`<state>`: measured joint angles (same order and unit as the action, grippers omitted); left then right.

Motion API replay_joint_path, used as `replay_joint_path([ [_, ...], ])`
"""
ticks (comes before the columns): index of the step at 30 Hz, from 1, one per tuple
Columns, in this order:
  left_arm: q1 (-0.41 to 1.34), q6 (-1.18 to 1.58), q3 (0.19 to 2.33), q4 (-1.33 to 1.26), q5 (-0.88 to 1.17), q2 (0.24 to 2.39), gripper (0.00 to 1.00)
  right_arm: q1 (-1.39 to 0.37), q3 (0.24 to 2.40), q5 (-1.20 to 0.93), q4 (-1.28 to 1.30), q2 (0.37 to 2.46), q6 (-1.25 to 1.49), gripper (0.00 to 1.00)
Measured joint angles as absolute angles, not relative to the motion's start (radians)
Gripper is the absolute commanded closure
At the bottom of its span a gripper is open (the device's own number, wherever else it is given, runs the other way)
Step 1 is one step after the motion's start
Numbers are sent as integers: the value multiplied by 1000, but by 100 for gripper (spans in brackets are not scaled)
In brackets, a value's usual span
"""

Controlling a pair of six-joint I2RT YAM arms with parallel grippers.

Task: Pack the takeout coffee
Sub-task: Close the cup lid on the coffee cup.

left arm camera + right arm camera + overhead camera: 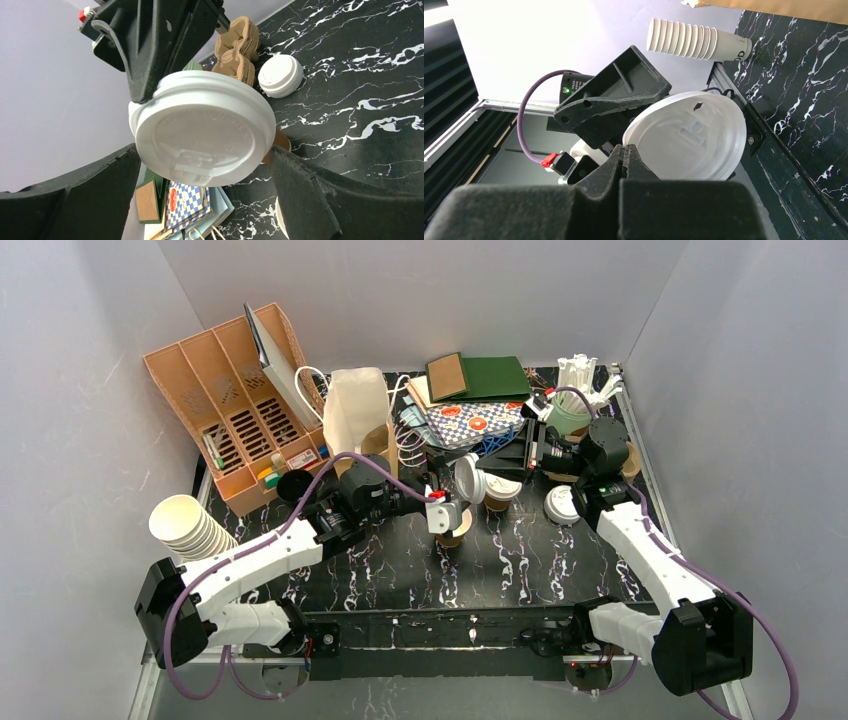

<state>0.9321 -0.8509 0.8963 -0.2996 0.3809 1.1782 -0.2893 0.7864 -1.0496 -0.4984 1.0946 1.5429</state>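
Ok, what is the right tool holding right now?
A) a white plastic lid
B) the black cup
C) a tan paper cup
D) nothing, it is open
A: the right tool is pinched shut on the edge of the white plastic lid, as the right wrist view shows.

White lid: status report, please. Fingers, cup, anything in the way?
Right fingers shut on white lid. Left fingers open around white lid. Lid not yet on cup. No obstruction seen between them.
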Motion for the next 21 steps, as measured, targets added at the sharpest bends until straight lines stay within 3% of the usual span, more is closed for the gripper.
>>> replay_joint_path([
  [16,934,-847,896,-322,381,1177,15,-289,773,-1037,-528,1095,1569,99],
  [21,934,-848,896,-321,381,1177,16,-289,768,-1034,-533,1095,1575,71],
])
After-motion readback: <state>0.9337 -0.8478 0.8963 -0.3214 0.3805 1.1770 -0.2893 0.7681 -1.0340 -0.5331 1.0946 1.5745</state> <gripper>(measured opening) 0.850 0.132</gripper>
